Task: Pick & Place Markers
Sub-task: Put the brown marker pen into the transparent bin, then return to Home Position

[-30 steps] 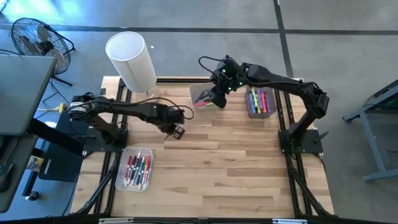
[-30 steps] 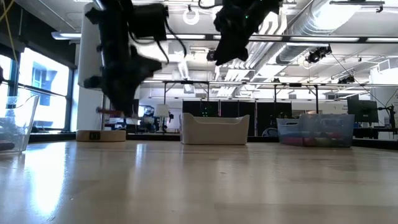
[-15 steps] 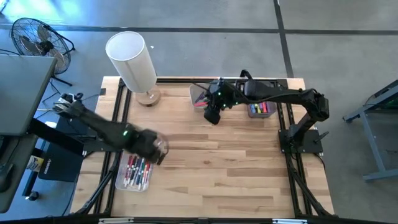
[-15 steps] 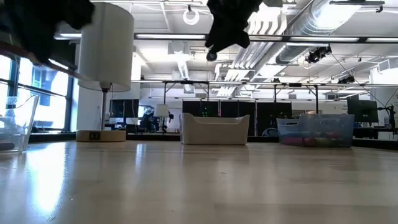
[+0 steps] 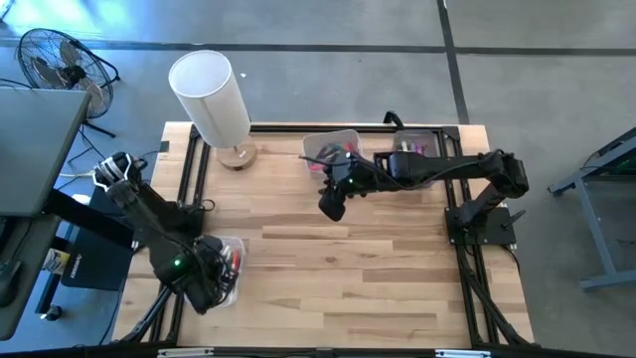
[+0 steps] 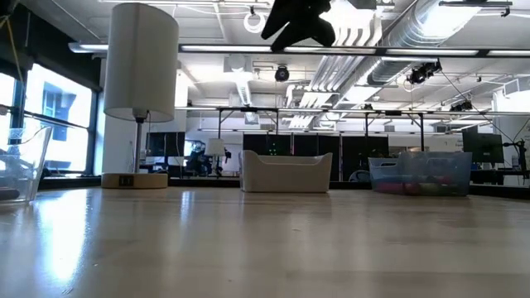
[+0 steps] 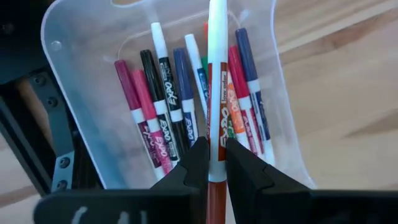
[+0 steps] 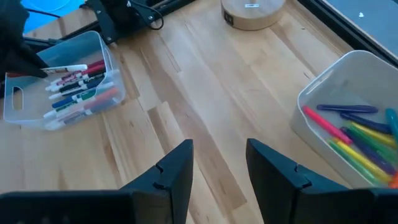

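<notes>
The left gripper [image 7: 213, 163] clenched a white-barrelled red marker [image 7: 216, 87] above the clear rectangular plastic bin [image 7: 81, 93], near-left on the table; the right gripper [image 8: 219, 163] stood released.

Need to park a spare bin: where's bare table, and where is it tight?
The wooden table is bare across the middle and near-right. It is crowded near-left around the clear plastic bin of markers under the left gripper, and along the far edge by the white lamp and two clear bins.
</notes>
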Motion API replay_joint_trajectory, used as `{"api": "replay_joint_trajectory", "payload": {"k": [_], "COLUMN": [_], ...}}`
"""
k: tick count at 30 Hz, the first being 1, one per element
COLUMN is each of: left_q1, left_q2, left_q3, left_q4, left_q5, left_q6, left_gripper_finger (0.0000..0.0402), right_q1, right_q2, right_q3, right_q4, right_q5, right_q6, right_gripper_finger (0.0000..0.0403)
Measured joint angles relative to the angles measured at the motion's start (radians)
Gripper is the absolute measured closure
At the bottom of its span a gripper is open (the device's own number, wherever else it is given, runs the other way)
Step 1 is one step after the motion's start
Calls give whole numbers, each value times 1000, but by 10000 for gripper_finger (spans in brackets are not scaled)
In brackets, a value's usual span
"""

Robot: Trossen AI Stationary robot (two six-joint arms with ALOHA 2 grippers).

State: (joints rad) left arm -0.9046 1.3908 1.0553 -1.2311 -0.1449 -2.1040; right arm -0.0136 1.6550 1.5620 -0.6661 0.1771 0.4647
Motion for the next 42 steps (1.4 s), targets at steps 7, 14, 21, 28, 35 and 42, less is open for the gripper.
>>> {"api": "replay_joint_trajectory", "payload": {"k": [7,14,21,28,35,42], "left_q1": [1,1,24,159,424,630], "left_q2": [-1,-1,-1,-8,-8,-8], "left_q3": [-3,-3,-2,74,116,17], "left_q4": [-3,-6,-12,7,123,452], "left_q5": [-7,1,-3,-175,-235,-228], "left_q6": [-6,13,65,388,976,1419], "left_gripper_finger": [321,263,253,284,390,399], "right_q1": [54,96,101,77,38,-37], "right_q2": [0,0,1,1,-21,-187], "right_q3": [0,0,-1,-181,-443,-722], "right_q4": [-8,-95,-316,-188,174,544], "right_q5": [26,61,82,70,-209,-342], "right_q6": [33,2,-21,-65,-148,-230], "right_gripper_finger": [265,265,267,326,392,399]}}
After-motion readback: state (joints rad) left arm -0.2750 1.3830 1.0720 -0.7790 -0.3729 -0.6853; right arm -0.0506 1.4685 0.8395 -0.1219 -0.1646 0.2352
